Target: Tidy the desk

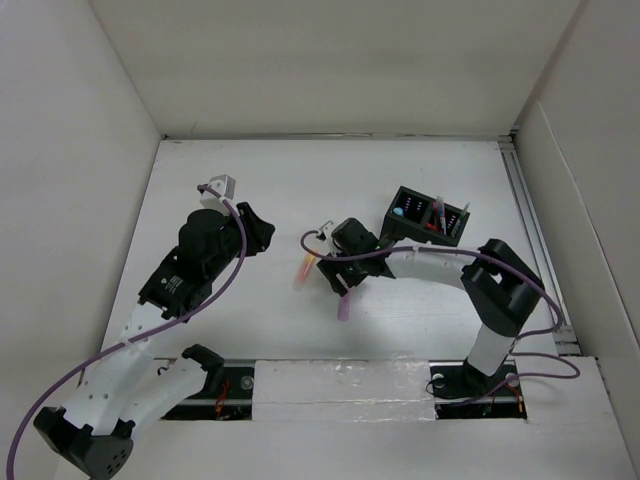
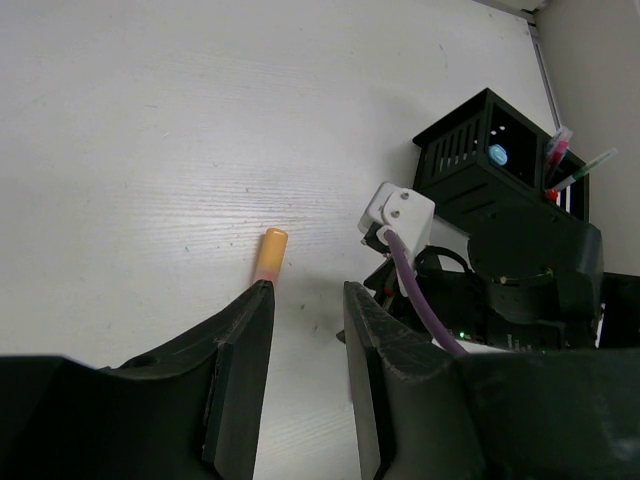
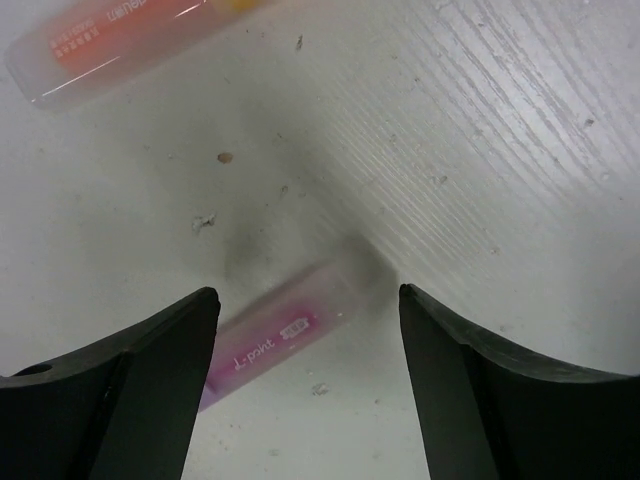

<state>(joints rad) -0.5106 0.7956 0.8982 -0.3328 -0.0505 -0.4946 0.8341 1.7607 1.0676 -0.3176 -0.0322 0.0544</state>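
Quick progress check from us: the desk (image 1: 400, 180), a big flat white matte tabletop walled in by white panels, looks partly sorted. The small black two-compartment organizer box (image 1: 428, 215) sits toward the far right of the desk and has a few pens standing in it, plus something blue-capped we can't make out. As far as we can see, two things lie loose near the middle: a stubby translucent orange highlighter (image 1: 304, 268) and, just beside it, a translucent pink highlighter (image 3: 280, 335). The right gripper (image 3: 308, 310) hangs low over the pink one with its jaws spread wide, empty, the pen lying on the desk between the two fingers. It's blurred in the wrist view, so we can't tell if anything's touching it. The left gripper (image 2: 308, 295) is off to the left, jaws parted a little, nothing in them. We'd guess it's about halfway: pink goes in, then orange.
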